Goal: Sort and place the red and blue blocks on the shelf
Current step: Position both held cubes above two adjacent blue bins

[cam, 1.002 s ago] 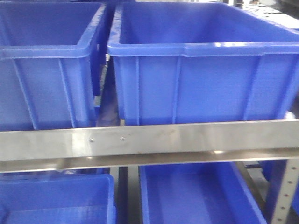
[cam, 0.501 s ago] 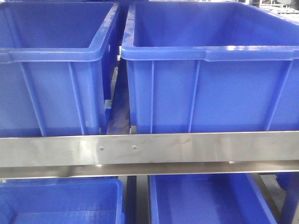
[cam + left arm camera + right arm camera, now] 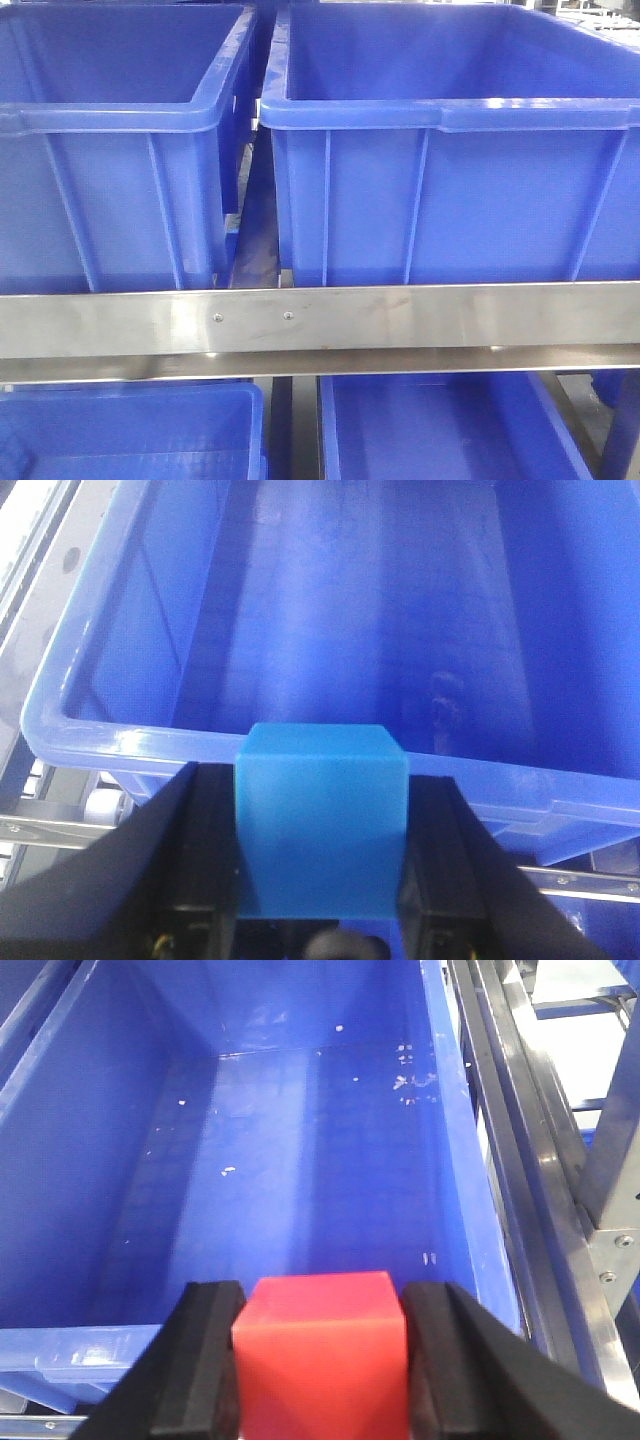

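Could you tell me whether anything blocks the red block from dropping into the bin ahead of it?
Nothing visible does. The red block sits clamped in the right gripper at the near rim of the blue bin, whose floor shows only small specks.

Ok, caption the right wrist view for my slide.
Right claw shut on the red block, poised over the near rim of an open blue bin.

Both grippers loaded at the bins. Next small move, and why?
Probably ease both arms forward before releasing. The left gripper grips the blue block just at the near rim of its bin, not clearly over the floor. The right gripper holds the red block likewise at its bin's near rim. Dropped now, either block could catch the rim.
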{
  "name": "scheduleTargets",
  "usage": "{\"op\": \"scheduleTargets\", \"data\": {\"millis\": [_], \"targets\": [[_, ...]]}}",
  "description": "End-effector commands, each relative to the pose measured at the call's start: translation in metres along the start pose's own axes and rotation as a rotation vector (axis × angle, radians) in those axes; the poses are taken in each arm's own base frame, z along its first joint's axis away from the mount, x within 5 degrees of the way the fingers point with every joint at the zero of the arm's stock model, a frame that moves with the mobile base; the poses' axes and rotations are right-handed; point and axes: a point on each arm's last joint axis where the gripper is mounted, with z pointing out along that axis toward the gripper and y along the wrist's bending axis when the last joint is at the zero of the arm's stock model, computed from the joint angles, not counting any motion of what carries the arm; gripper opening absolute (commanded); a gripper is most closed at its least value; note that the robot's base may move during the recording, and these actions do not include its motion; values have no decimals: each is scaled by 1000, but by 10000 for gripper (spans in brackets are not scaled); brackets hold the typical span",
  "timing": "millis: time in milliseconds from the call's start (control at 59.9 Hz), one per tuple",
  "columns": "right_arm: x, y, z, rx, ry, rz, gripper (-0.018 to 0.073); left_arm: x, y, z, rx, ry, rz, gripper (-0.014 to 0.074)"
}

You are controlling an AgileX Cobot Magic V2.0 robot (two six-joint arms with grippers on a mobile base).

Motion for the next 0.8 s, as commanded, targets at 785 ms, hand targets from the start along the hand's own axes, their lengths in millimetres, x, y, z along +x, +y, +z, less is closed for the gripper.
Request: {"op": "scheduleTargets", "data": {"millis": [785], "targets": [[-17, 1, -6, 6, -115, -6, 57, -15, -4, -6, 34, -100, -1, 126]]}}
